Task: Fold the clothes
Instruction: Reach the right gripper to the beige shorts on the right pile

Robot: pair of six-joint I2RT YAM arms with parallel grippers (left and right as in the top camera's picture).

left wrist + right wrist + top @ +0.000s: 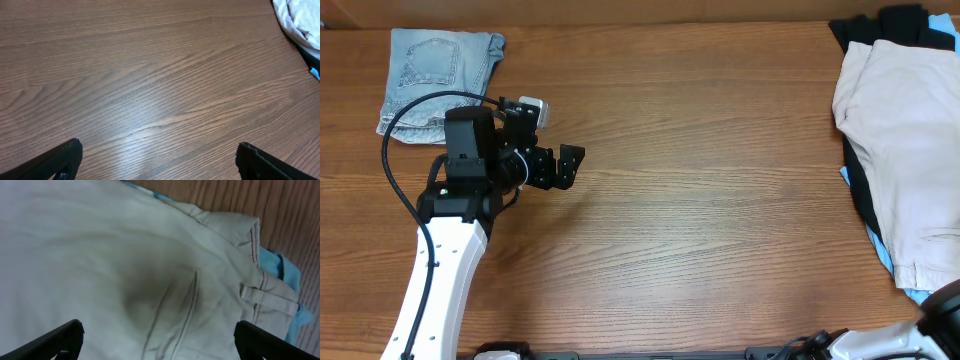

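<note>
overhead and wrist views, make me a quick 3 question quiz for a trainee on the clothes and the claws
1. Multiple choice: in the overhead view, where do the beige shorts lie?
A) at the table's right edge, over black garments
B) in the middle of the table
C) under the left arm
2. True or false: the right claw is shut on the beige shorts.
3. Short answer: which garment lies nearest the left claw?

Key
1. A
2. False: its fingers stand wide apart over the fabric.
3. The denim shorts, at the top left.
</note>
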